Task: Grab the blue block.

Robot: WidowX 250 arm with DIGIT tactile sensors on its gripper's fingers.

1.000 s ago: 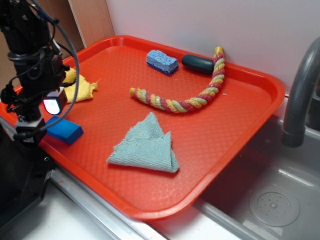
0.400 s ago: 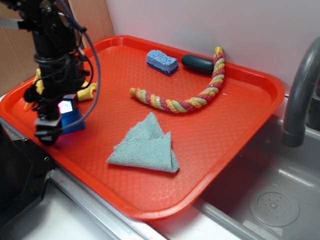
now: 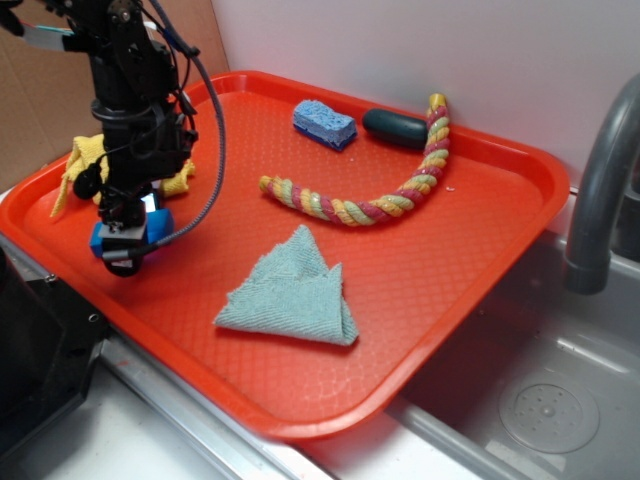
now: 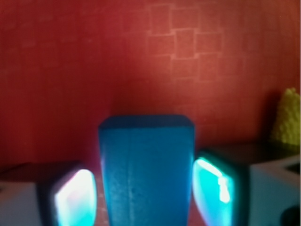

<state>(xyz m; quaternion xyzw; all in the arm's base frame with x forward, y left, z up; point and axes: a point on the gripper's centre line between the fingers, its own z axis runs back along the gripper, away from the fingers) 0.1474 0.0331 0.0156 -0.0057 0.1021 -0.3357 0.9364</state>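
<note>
- Over the left corner of the red tray point(image 3: 470, 230), the black arm reaches straight down, and its gripper point(image 3: 128, 238) is set around the blue block point(image 3: 158, 227), which lies flat on the tray floor.
- From the wrist view, the blue block point(image 4: 146, 169) sits squarely between the two fingers — the left pad point(image 4: 74, 197) and the right pad point(image 4: 212, 188) each stand just off its sides with a thin gap showing, so the jaws are open a little wider than the block and grip nothing.
- Just behind the arm lies a crumpled yellow cloth point(image 3: 85, 160); a corner of it shows at the right edge of the wrist view point(image 4: 288, 115).
- Toward the back of the tray sits a light blue sponge point(image 3: 324, 123), and beside it a dark oval object point(image 3: 395, 127) touching the end of a red-and-yellow rope point(image 3: 400, 185) that curves across the middle.
- Nearer the front, a grey-green folded cloth point(image 3: 295, 290) lies well apart from the block.
- Off to the right — past the tray's edge — a grey faucet point(image 3: 600, 190) stands over a metal sink point(image 3: 540, 400).
</note>
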